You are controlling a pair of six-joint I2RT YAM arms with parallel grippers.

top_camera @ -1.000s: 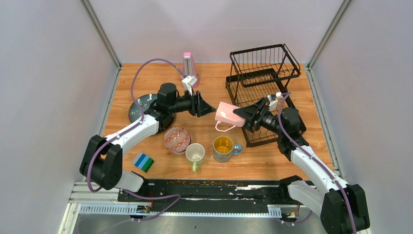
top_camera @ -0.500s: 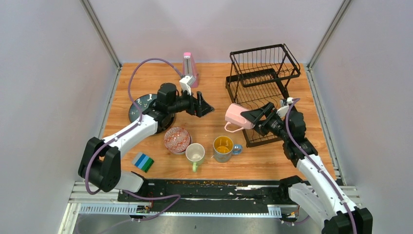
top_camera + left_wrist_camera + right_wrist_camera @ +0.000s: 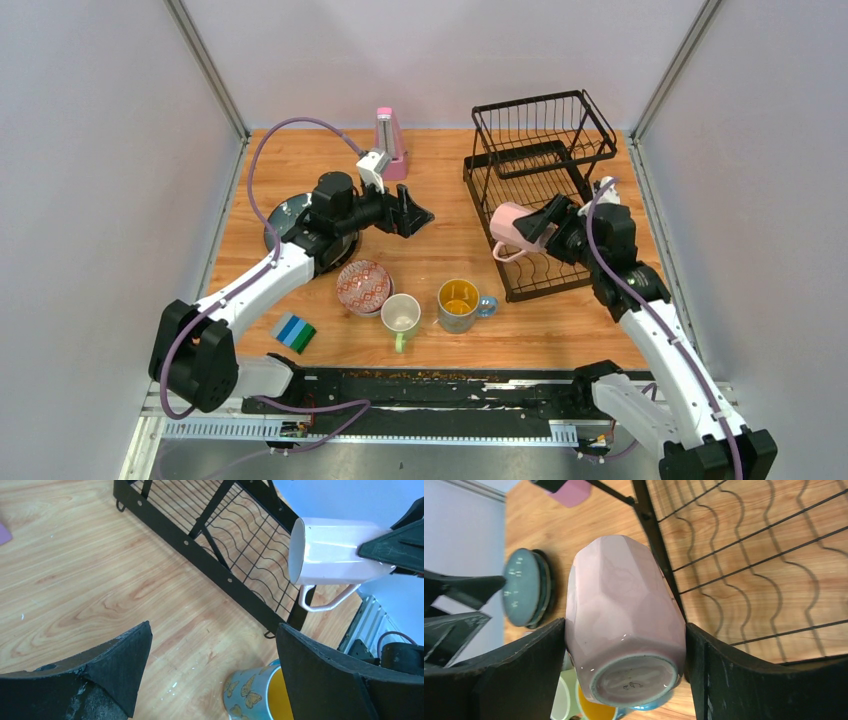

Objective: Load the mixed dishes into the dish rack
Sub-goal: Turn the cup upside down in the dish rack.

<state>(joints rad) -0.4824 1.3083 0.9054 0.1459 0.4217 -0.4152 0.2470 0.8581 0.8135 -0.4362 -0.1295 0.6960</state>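
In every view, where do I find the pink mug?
Top external: the pink mug is right of centre, at the dish rack's left edge.
Left wrist: upper right, on its side, handle down.
Right wrist: centre, its base toward the camera.
Shared landmark: the dish rack's black frame, next to the mug in every view.

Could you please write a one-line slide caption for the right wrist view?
Right gripper clamps a pink mug, held sideways, at the edge of the black dish rack.
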